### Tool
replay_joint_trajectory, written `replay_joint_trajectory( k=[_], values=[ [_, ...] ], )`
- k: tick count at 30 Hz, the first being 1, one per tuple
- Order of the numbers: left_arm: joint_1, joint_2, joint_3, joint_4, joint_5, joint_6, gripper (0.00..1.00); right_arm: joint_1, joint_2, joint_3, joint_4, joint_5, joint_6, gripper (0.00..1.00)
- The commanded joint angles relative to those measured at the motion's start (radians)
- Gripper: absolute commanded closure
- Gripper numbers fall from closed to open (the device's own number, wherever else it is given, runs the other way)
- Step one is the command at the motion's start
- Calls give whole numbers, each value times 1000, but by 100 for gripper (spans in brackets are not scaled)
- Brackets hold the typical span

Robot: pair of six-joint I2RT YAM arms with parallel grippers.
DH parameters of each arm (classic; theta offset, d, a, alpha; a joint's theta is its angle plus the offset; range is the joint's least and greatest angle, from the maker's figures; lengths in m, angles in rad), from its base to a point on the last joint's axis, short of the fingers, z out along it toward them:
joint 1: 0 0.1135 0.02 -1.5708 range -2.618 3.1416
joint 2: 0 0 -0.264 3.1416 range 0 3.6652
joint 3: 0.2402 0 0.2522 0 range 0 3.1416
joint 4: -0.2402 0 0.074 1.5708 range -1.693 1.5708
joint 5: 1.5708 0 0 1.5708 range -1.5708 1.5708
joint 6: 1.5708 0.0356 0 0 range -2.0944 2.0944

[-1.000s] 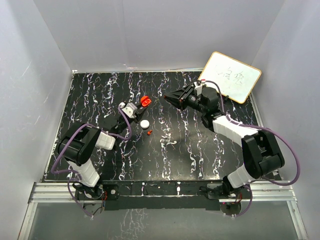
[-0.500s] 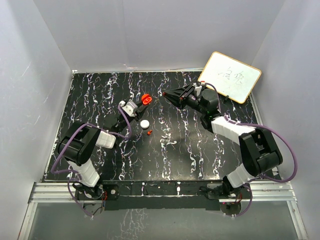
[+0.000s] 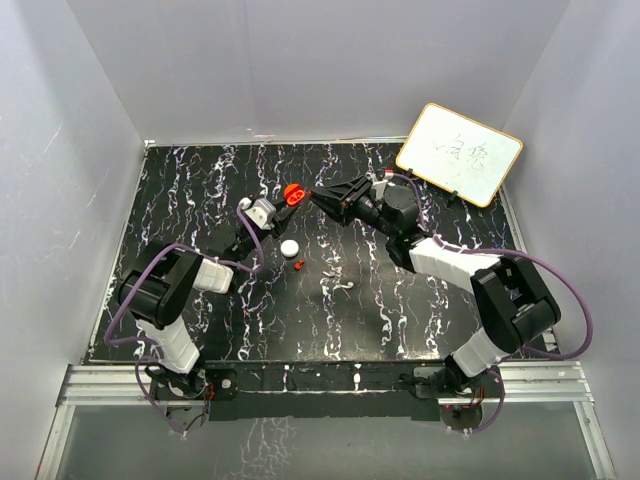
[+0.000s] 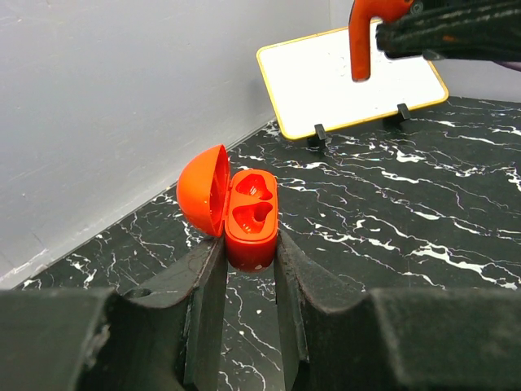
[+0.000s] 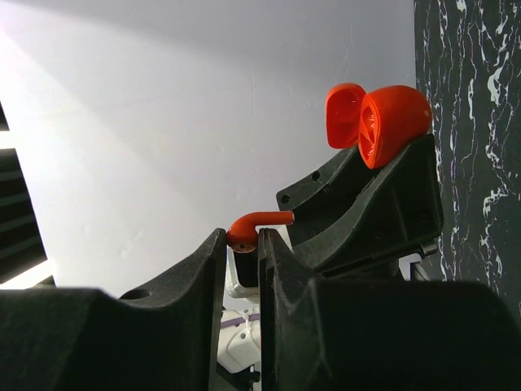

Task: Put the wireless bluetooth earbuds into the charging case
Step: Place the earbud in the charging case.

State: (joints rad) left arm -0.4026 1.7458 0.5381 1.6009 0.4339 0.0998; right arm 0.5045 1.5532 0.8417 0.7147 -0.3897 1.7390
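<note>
My left gripper (image 3: 281, 205) (image 4: 249, 249) is shut on the open red charging case (image 3: 292, 195) (image 4: 250, 218). It holds the case above the table with the lid swung left and both sockets showing empty. My right gripper (image 3: 318, 196) (image 5: 242, 238) is shut on one red earbud (image 5: 254, 225), just right of the case. In the left wrist view the earbud (image 4: 363, 39) hangs above and to the right of the case, apart from it. The case also shows in the right wrist view (image 5: 379, 124). A second red earbud (image 3: 299, 265) lies on the table.
A small white round disc (image 3: 289, 247) lies on the black marbled table (image 3: 200, 190) just above the loose earbud. A framed whiteboard (image 3: 459, 153) (image 4: 350, 77) stands at the back right. Grey walls enclose the table on three sides.
My right gripper has moved left with the earbud, from about mid-table to right beside the case. My left gripper has carried the case slightly up and back.
</note>
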Motion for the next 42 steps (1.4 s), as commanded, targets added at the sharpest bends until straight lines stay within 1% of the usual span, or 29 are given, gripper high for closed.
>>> replay_joint_trajectory(
  k=[1,21,42],
  values=[
    [-8,-5,28,188,5,0,100,21,13,51,64,53,25,100],
    [-42,-9,36,188,-16,23,100,89,70,59,71,173,51,100],
    [-56,-39,22,188,-26,36,100,98,112,57,77,203,68,100]
  ],
)
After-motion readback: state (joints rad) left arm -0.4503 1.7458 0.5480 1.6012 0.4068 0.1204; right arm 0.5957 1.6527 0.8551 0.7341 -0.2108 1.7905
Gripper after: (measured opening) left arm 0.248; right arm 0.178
